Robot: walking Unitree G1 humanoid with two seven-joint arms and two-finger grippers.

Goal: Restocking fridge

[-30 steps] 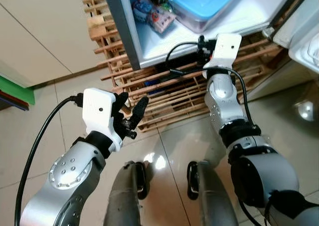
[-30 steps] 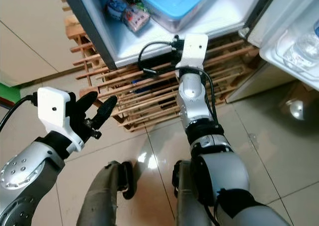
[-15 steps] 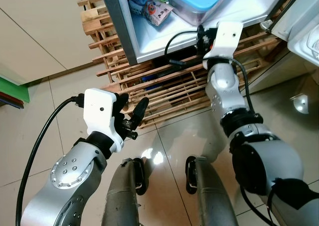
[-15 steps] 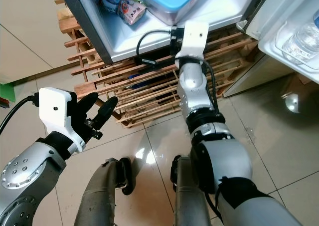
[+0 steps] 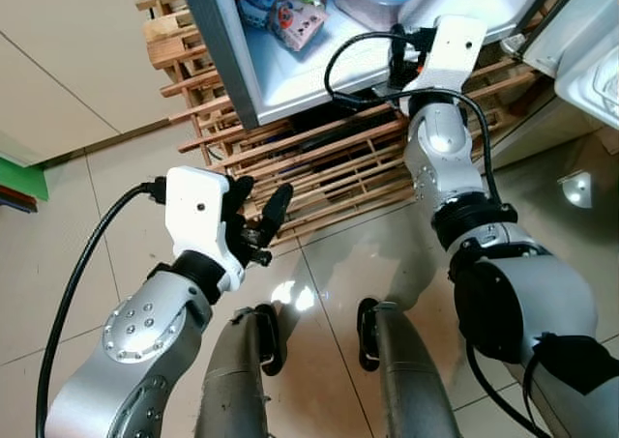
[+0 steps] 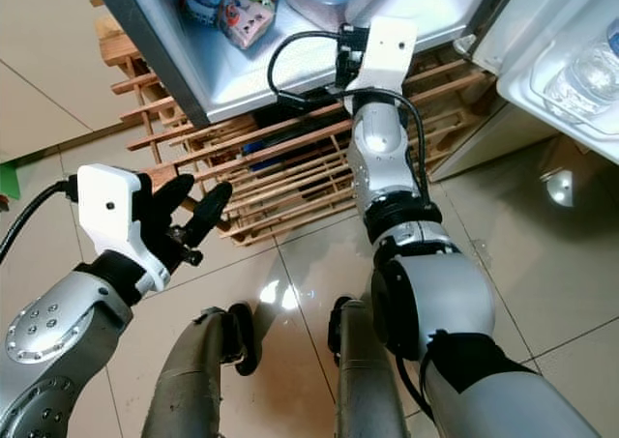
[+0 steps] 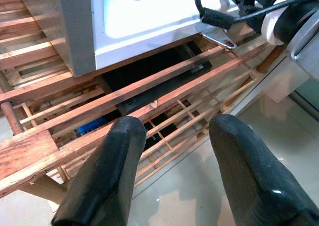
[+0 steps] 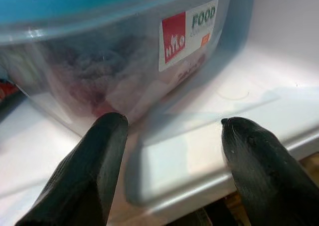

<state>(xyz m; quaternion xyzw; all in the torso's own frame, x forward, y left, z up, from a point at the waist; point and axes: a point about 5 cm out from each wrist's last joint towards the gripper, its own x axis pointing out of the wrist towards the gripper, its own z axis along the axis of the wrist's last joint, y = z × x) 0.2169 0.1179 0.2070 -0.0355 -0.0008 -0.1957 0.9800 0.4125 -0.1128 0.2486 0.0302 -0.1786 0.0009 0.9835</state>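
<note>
The fridge stands open, and its lowest white shelf holds a clear food container with a blue lid and a red "FOOD" label. Beside the container lie colourful snack packets. My right arm reaches to the shelf's front edge, its white wrist housing covering the fingers in the eye views. In the right wrist view my right gripper is open just in front of the container, with nothing between its fingers. My left gripper is open and empty, held above the floor in front of the wooden pallet.
The fridge rests on the slatted wooden pallet. The open fridge door at the right carries a clear bottle in its rack. My own legs stand on the glossy tiled floor, which has free room to the left.
The camera has shifted. My right arm has stayed at the shelf's front edge. The left gripper has hardly moved.
</note>
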